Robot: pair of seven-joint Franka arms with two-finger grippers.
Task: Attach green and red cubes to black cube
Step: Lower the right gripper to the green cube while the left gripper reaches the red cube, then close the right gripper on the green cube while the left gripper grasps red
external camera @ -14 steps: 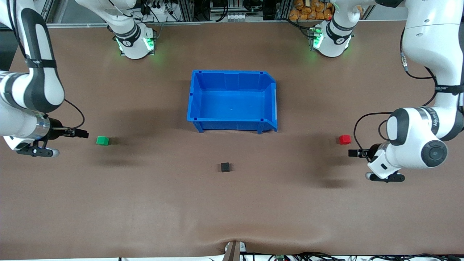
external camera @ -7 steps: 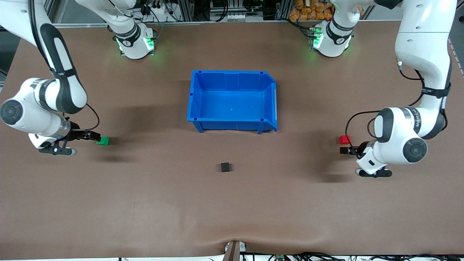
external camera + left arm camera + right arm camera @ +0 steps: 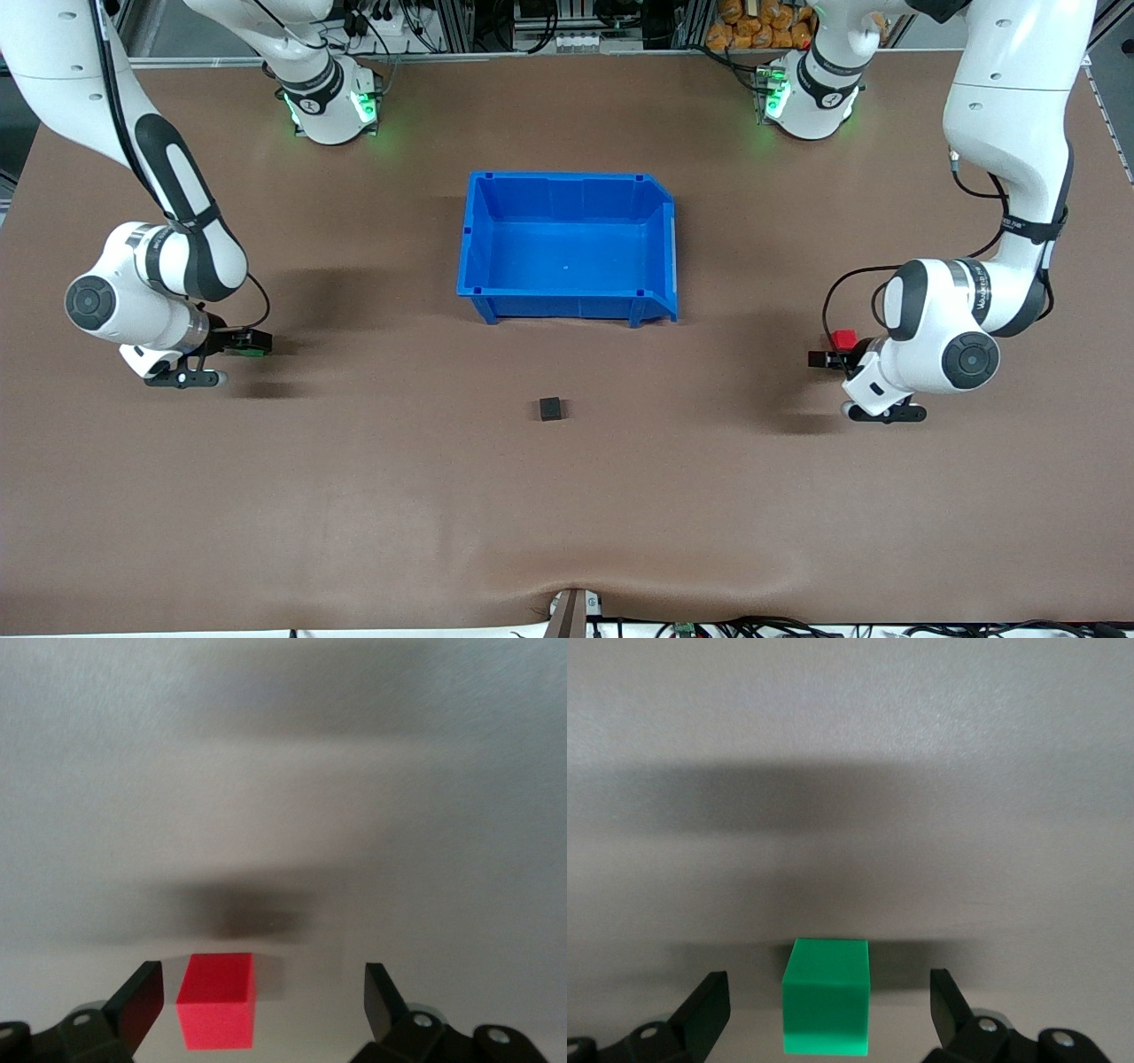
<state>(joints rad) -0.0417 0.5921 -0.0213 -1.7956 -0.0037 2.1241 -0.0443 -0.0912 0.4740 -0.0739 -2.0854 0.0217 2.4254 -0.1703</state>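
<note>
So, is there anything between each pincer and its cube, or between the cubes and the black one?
Nothing visible. The red cube sits between the open left pincer fingers, the green cube between the open right pincer fingers. Bare table lies between both and the black cube.

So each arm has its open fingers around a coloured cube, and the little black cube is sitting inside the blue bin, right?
Not quite. The black cube sits on the bare table, nearer the front camera than the blue bin, as the front view shows. The rest holds: the left gripper brackets the red cube, the right gripper the green cube, both open.
</note>
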